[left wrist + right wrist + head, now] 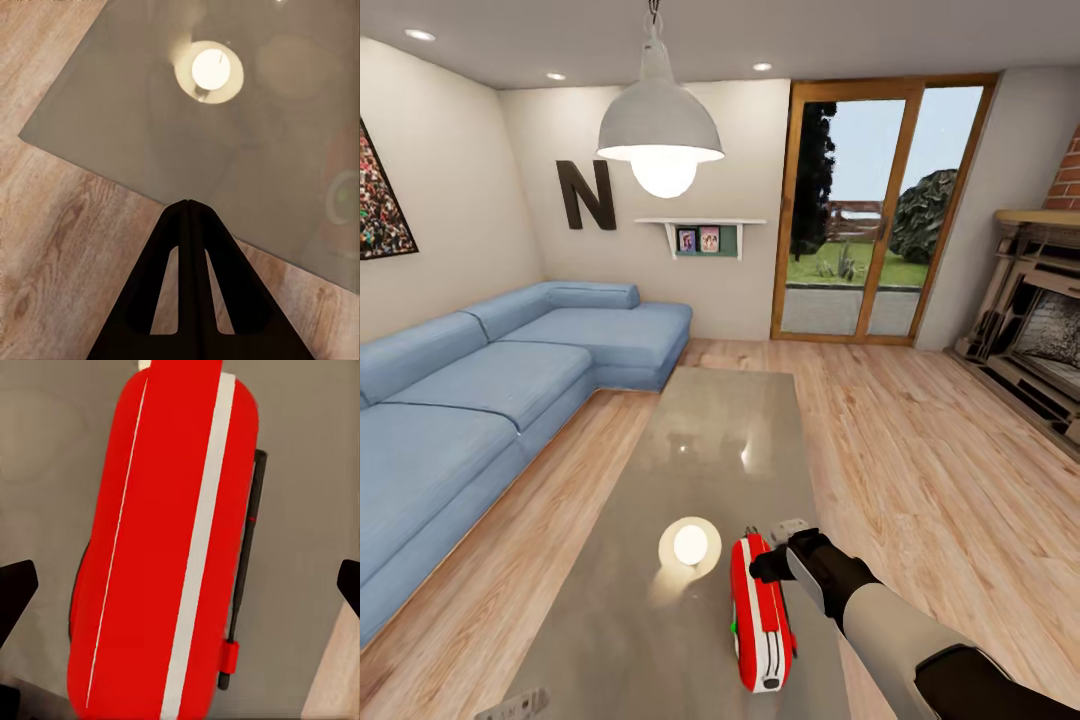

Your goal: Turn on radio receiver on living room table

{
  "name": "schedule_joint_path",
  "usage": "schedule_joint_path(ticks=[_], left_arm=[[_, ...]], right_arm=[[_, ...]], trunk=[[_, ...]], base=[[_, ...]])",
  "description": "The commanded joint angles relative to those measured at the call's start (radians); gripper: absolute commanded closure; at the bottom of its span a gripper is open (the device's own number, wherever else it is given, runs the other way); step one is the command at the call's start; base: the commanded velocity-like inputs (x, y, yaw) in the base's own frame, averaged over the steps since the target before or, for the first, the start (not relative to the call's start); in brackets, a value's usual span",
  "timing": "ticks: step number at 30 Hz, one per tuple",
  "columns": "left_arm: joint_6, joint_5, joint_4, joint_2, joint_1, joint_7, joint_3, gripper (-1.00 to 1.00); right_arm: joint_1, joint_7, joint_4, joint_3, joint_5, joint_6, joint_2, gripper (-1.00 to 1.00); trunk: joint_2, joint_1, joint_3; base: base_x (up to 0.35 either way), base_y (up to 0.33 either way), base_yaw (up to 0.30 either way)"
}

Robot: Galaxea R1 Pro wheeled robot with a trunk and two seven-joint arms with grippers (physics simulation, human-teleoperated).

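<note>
Sofa: blue corner sofa (480, 390) along the left wall, dark letter N (585, 194) above it.
Left gripper: left gripper (188, 206) fingers pressed together, hanging over the table edge and wood floor (52, 247).
Lamp: white pendant lamp (659, 125), its glow mirrored on the tabletop.
Table: table (710, 430) long, glossy grey-beige, mid-room.
Radio: radio receiver (761, 626) red with white stripe, lying on the table's near right part.
Right gripper: right gripper (768, 566) at the radio's far end, fingers (16, 589) spread wide on either side of the red body (161, 547), not touching.
Doors: wood-framed glass doors (870, 210) at back.
Fireplace: fireplace (1040, 330) far right.
</note>
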Motion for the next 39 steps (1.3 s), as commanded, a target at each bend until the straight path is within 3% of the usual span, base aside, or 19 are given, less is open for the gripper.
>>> schedule_joint_path(ticks=[1, 39], left_arm=[[0.000, 0.001, 0.000, 0.000, 0.000, 0.000, 0.000, 1.00], [0.000, -0.001, 0.000, 0.000, 0.000, 0.000, 0.000, 1.00]], right_arm=[[0.000, 0.000, 0.000, 0.000, 0.000, 0.000, 0.000, -1.00], [0.000, 0.002, 0.000, 0.002, 0.003, -0.001, 0.000, -1.00]], trunk=[[0.007, -0.004, 0.003], [0.273, -0.150, 0.122]], base=[[0.000, 0.000, 0.000], [0.000, 0.000, 0.000]])
